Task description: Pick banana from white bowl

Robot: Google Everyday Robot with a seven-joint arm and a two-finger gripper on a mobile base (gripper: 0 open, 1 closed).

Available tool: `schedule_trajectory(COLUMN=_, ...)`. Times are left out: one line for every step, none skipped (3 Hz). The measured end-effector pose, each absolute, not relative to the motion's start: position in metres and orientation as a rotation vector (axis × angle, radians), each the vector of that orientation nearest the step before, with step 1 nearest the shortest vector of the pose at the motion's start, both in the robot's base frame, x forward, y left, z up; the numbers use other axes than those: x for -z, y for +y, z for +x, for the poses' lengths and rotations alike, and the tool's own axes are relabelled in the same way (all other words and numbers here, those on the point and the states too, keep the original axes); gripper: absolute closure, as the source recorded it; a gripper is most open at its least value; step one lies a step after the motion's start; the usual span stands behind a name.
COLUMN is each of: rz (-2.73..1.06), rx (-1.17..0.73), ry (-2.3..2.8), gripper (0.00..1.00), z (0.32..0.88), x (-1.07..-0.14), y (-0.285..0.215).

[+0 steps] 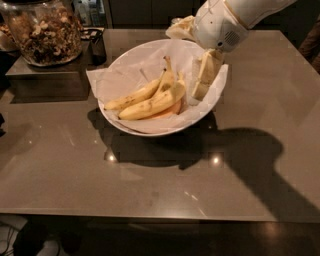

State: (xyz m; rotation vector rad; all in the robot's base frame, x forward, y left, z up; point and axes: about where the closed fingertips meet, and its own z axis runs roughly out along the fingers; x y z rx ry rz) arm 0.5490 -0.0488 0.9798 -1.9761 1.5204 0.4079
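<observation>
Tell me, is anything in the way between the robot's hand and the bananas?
Nothing visible is. The gripper hangs inside the white bowl on the picture's right side, close beside the bananas, with an orange-pink item and the white paper lining beneath them.

The pale two-finger gripper (201, 89), over the right side of the wide white paper-lined bowl (131, 126), hid part of its rim. The white arm (250, 12) was cropped by the top edge, as was the far-left glass jar of nuts (47, 32). The yellow bananas (150, 102) covered most of an orange-pink item (172, 108).
</observation>
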Motion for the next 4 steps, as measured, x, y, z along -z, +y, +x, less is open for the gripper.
schedule_trajectory(rz=-1.992, rx=-0.499, ry=1.460, gripper=0.00, z=0.5620, x=-0.9683, y=-0.0281)
schedule_trajectory(rz=-1.991, rx=-0.503, ry=1.459, gripper=0.11, z=0.5634, x=-0.9671, y=-0.0274)
schedule_trajectory(rz=-1.991, rx=-0.503, ry=1.459, gripper=0.29, z=0.5635, x=-0.9670, y=-0.0274)
schedule_trajectory(rz=-1.994, rx=-0.520, ry=1.445, gripper=0.30, z=0.5680, x=-0.9629, y=-0.0221)
